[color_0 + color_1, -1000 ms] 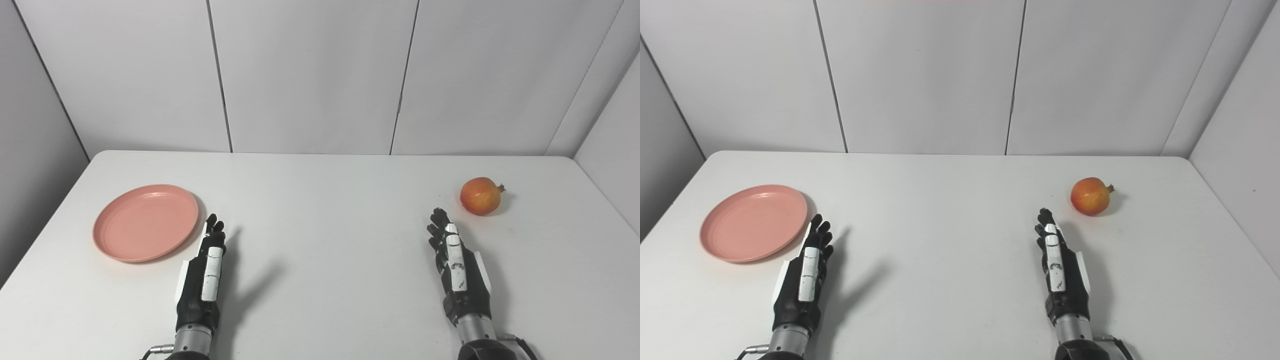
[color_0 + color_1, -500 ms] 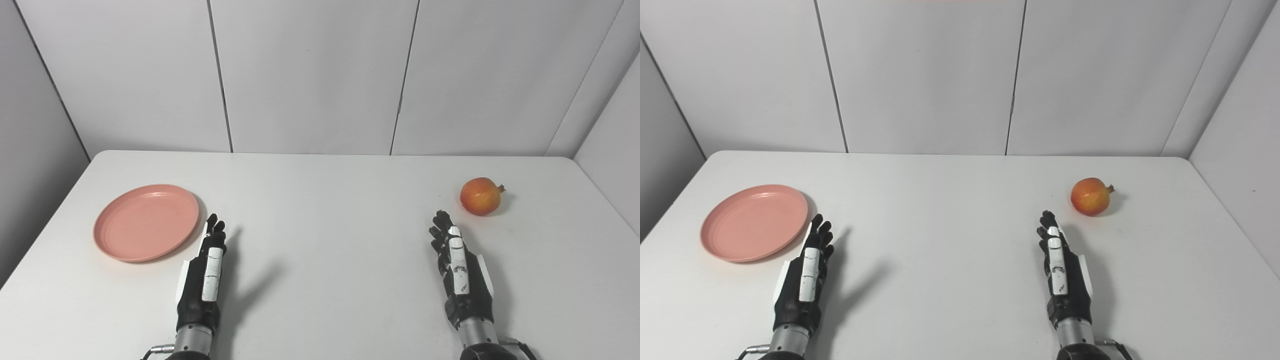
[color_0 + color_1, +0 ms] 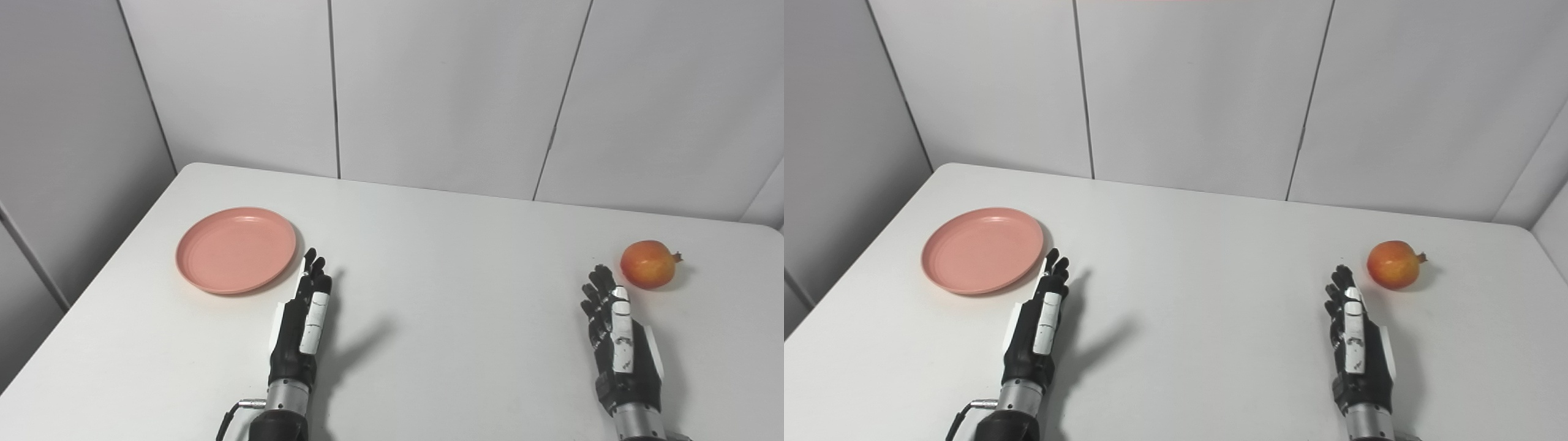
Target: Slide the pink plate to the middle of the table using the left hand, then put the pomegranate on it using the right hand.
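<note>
A pink plate (image 3: 236, 249) lies flat and empty on the left part of the white table (image 3: 441, 269). A red-orange pomegranate (image 3: 647, 264) sits at the right side, its crown pointing right. My left hand (image 3: 302, 327) is open, fingers straight and forward, just right of the plate's near rim and apart from it. My right hand (image 3: 620, 343) is open, fingers forward, its fingertips a little short and left of the pomegranate, not touching it. Both hands hold nothing.
Grey wall panels stand behind the table and along its left side. The table's left edge (image 3: 116, 245) runs close to the plate. The right edge lies just past the pomegranate.
The whole picture has shifted, so the camera has turned to the left. The hands, plate and pomegranate keep nearly the same places relative to one another.
</note>
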You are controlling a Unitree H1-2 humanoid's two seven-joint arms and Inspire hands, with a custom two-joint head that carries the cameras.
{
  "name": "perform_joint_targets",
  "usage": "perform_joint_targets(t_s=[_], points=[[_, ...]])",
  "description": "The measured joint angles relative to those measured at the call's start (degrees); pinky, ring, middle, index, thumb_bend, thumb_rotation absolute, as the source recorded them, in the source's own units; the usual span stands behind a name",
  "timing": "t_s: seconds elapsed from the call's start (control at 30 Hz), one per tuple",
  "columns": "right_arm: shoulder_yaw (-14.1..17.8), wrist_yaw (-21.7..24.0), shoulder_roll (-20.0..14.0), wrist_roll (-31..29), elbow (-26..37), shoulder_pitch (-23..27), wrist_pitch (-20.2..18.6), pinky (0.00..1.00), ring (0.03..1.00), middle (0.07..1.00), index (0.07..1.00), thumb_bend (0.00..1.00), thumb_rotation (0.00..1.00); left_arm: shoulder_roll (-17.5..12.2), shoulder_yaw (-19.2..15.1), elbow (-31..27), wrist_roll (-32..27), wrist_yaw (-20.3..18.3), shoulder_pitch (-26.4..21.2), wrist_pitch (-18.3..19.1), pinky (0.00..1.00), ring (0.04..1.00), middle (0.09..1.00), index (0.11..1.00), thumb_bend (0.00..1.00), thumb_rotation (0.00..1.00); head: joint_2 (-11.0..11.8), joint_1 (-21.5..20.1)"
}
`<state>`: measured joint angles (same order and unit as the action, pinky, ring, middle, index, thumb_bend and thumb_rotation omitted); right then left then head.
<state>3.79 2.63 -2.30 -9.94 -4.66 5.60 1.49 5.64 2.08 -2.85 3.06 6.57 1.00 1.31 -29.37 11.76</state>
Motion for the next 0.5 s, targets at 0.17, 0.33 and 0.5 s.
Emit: perform_joint_targets(t_s=[0.17, 0.33, 0.5], points=[[1.03, 1.53, -1.45, -0.98, -3.17, 1.79, 3.06, 1.00, 0.969, 0.963, 0.940, 0.65, 1.00, 1.54, 0.45, 1.81, 1.04, 0.43, -0.85, -1.24, 1.00, 1.000, 0.998, 1.000, 0.81, 0.98, 1.86, 1.86], [1.68, 2.14, -1.89, -1.76, -5.09, 3.11, 5.17, 1.00, 0.981, 0.973, 0.953, 0.64, 1.00, 2.95, 2.04, 4.27, 2.17, 0.60, -2.19, -2.56, 1.00, 1.000, 1.000, 1.000, 0.77, 1.00, 4.76, 2.92], [1.67, 3.23, -2.48, -1.77, -6.94, 4.12, 7.19, 1.00, 0.983, 0.974, 0.950, 0.62, 1.00, 3.32, 2.48, 5.68, 2.30, 0.61, -2.61, -4.90, 1.00, 1.000, 1.000, 1.000, 0.74, 1.00, 6.43, 2.57]])
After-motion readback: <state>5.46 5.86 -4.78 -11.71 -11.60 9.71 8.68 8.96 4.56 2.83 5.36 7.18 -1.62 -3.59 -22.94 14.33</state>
